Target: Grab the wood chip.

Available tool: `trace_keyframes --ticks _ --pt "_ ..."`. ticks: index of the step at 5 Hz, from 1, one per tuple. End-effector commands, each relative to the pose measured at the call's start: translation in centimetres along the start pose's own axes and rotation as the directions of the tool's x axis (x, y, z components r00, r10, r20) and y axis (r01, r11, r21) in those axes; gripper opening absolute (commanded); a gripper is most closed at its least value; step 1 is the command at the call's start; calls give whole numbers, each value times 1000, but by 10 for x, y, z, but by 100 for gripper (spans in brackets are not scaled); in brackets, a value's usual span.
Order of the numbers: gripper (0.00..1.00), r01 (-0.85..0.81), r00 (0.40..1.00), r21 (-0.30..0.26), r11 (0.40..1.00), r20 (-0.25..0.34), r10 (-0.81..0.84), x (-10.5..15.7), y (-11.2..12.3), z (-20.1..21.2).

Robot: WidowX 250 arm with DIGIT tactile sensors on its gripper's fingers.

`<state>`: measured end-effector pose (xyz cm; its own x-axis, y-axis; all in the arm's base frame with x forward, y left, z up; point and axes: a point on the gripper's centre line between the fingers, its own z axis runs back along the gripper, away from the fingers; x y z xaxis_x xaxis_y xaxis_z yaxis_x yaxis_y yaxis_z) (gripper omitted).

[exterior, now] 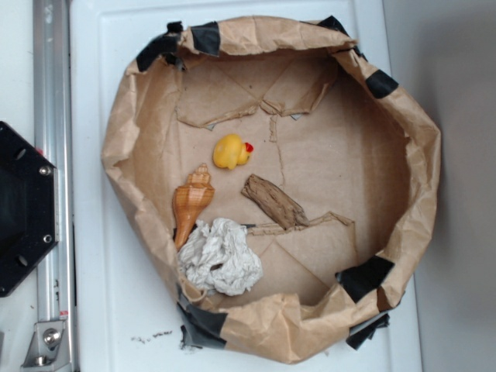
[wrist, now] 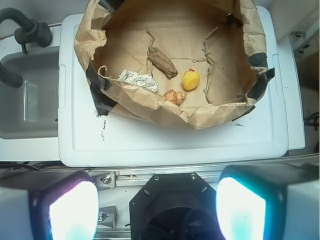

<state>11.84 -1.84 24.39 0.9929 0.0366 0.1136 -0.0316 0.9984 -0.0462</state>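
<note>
A white lid (exterior: 116, 310) carries a brown paper nest (exterior: 422, 178), its crumpled wall patched with black tape (exterior: 364, 277). Inside, a ball of crumpled paper (exterior: 219, 258) lies against the wall nearest the lid's bottom-left corner. The wood chip (exterior: 273, 201) lies near the nest's middle, flat on the paper floor and slanted, its lower end resting at a torn paper flap. The shell (exterior: 190, 204) lies left of the chip and apart from it, its narrow tip pointing down at the paper ball. The duck (exterior: 231, 151) sits above both, touching neither. In the wrist view the gripper (wrist: 157, 212) hangs well back from the nest, over the rail (wrist: 150, 175) beside the lid, its fingers (wrist: 240, 210) wide apart and holding nothing.
</note>
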Motion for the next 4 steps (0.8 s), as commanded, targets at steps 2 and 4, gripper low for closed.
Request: trace_keyframes --ticks 2,4 --pt "100 89 991 50 995 97 -93 47 2 -28" --pt "100 216 974 77 973 57 -221 124 19 -102"
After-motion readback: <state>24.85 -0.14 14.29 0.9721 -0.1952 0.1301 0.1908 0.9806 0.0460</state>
